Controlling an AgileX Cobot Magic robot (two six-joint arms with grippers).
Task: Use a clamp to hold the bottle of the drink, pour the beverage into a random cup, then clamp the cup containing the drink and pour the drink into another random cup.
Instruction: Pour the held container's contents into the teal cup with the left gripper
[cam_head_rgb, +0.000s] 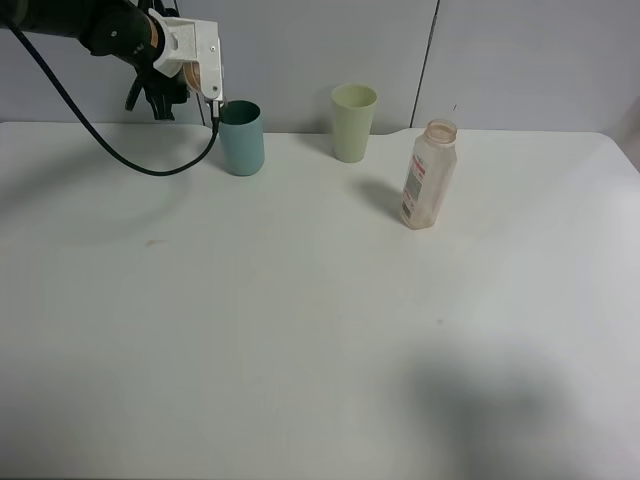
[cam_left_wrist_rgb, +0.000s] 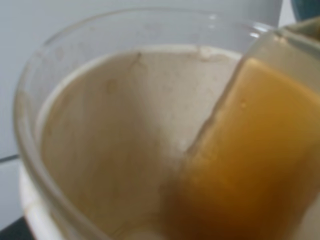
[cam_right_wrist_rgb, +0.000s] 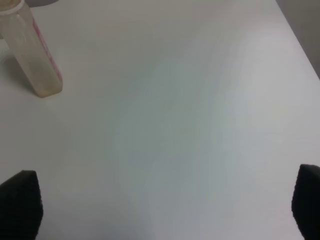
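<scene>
- Fingers of the left gripper (cam_head_rgb: 213, 97) are clamped on the cup (cam_left_wrist_rgb: 125, 130), tipped over the teal tumbler (cam_head_rgb: 242, 137).
- Right fingers (cam_right_wrist_rgb: 20, 200) are spread wide, empty.
- Bottle (cam_head_rgb: 429, 175) is left upright on the counter (cam_head_rgb: 300, 320).
- Spillage is risked if the rim drifts off the tumbler.
</scene>
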